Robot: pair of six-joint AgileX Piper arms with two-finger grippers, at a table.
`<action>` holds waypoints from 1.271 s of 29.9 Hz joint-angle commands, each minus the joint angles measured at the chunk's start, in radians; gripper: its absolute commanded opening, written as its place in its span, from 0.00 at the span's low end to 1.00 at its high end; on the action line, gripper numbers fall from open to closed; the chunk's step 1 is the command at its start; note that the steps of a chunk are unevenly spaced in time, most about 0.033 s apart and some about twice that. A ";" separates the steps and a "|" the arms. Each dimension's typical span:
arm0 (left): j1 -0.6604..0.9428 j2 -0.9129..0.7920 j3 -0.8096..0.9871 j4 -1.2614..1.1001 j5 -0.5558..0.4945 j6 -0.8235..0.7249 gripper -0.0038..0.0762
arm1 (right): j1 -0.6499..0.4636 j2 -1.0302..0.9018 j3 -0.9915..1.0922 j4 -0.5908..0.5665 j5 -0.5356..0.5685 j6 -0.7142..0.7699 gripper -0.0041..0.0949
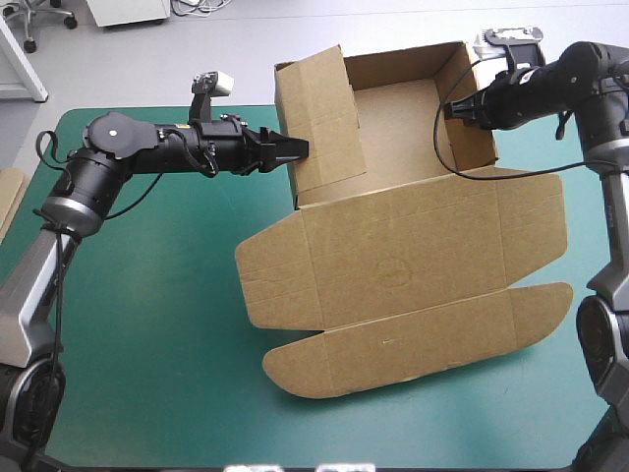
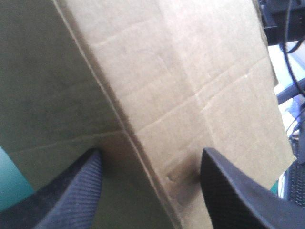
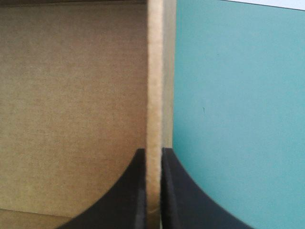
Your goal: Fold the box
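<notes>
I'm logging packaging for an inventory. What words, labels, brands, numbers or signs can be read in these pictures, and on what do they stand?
None can be read.
The brown box shows no printed word, label, brand or number in any view.
A faint round mark on its flat lid panel is too faint to read.
The teal-green cover shows no writing.

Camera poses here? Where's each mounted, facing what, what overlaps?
High: above and behind the robot, facing forward and down at the brown cardboard box on the teal-green table cover; both arms show.
Left wrist: over the left hand, facing the box's outer wall; fingers apart.
Right wrist: over the right hand, facing along a wall edge pinched between its fingers.
High and right wrist share box and cover.
</notes>
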 commanded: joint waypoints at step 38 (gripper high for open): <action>-0.104 0.156 -0.352 0.966 0.125 -0.571 0.46 | 0.196 0.089 -0.027 -0.035 -0.029 0.310 0.04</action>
